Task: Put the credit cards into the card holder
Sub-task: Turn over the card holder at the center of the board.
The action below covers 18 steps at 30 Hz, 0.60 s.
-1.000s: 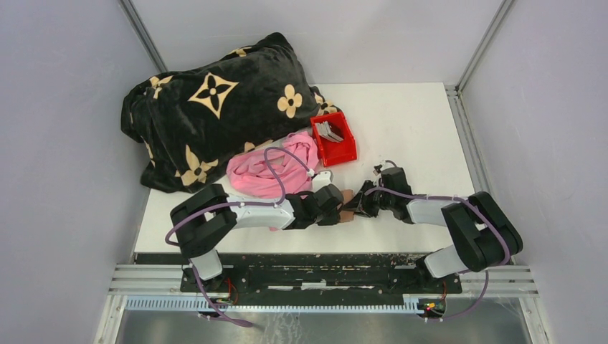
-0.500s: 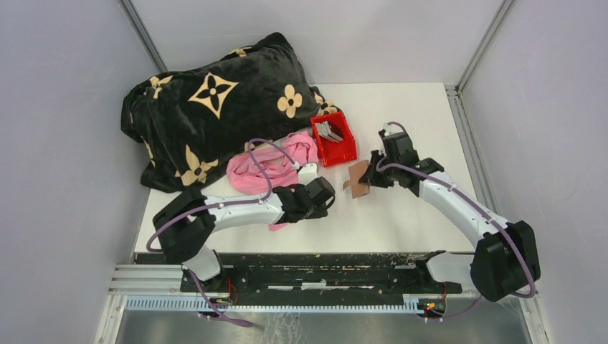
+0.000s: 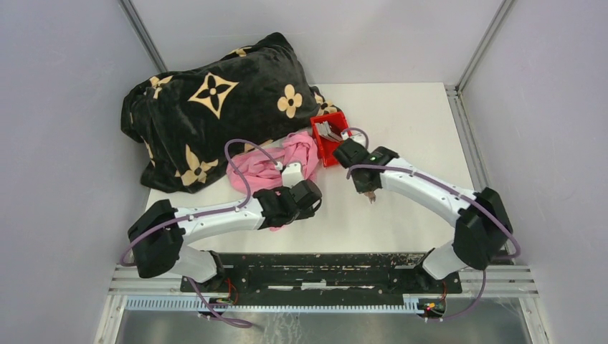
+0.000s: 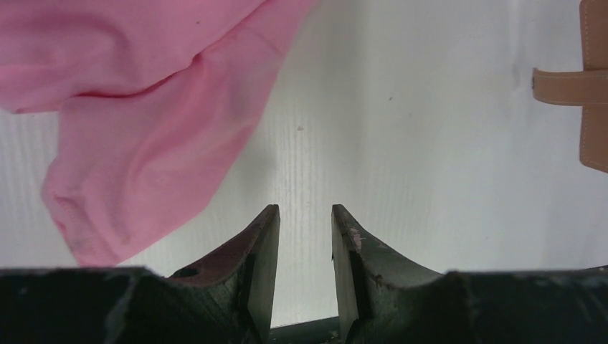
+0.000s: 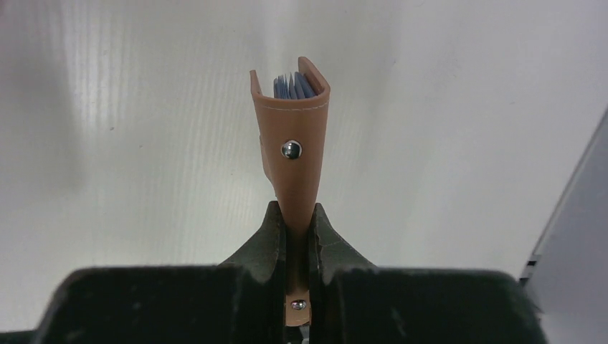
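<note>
My right gripper [image 5: 294,215] is shut on the brown leather card holder [image 5: 290,136], which stands folded up between its jaws, snap stud facing the camera. Blue card edges [image 5: 295,86] show inside the fold at its top. In the top view the right gripper [image 3: 368,188] hangs over the table in front of the red bin, and only a brown sliver of the card holder [image 3: 371,196] shows beneath it. Several grey credit cards [image 3: 328,130] stand in the bin. My left gripper [image 4: 305,215] is open with nothing between its fingers, low over the table, with the card holder [image 4: 592,86] at the right edge of its view.
A red plastic bin [image 3: 337,149] sits mid-table at the back. A crumpled pink cloth [image 3: 269,168] lies left of it, close to the left gripper [image 3: 315,196]. A large black blanket with tan flowers [image 3: 215,107] fills the back left. Bare white table [image 3: 423,129] lies to the right.
Both grippers met at the card holder a second ago. The left one let go and drew back left. The right one carried the holder off, now in front of the red bin.
</note>
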{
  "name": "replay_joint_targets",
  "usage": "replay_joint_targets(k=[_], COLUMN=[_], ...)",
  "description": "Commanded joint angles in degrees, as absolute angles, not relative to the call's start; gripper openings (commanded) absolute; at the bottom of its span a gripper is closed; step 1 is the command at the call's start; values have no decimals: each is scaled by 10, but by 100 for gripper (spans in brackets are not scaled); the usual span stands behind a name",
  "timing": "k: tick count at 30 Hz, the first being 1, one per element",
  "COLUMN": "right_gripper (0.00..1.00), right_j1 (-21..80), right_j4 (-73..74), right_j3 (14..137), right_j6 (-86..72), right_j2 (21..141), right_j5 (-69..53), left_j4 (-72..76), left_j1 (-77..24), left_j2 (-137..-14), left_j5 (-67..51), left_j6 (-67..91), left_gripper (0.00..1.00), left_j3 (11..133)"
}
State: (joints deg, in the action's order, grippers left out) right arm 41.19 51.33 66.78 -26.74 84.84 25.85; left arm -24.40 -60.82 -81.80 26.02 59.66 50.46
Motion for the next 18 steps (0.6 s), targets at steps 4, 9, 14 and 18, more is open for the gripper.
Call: replay_joint_targets(k=[4,9,14,18], right_gripper=[1,1,25,47], right_j1=[480,520,559,577], right_j4=[554,531,529,527], right_j3=[715,733,775,792], right_j6=[-308,-335,-350,-357], right_j2=[961,1034,1082,1089], right_j5=[446,435,390,348], left_j4=[-270,-291,-302,-300], left_j1=[-607,-606,-604,-602], left_j2=[-742,-695,-664,-666], left_j5=[302,317,327,327], left_j6=[654,674,685,693], left_gripper=[40,40,40,40], left_j3=[439,402,381,373])
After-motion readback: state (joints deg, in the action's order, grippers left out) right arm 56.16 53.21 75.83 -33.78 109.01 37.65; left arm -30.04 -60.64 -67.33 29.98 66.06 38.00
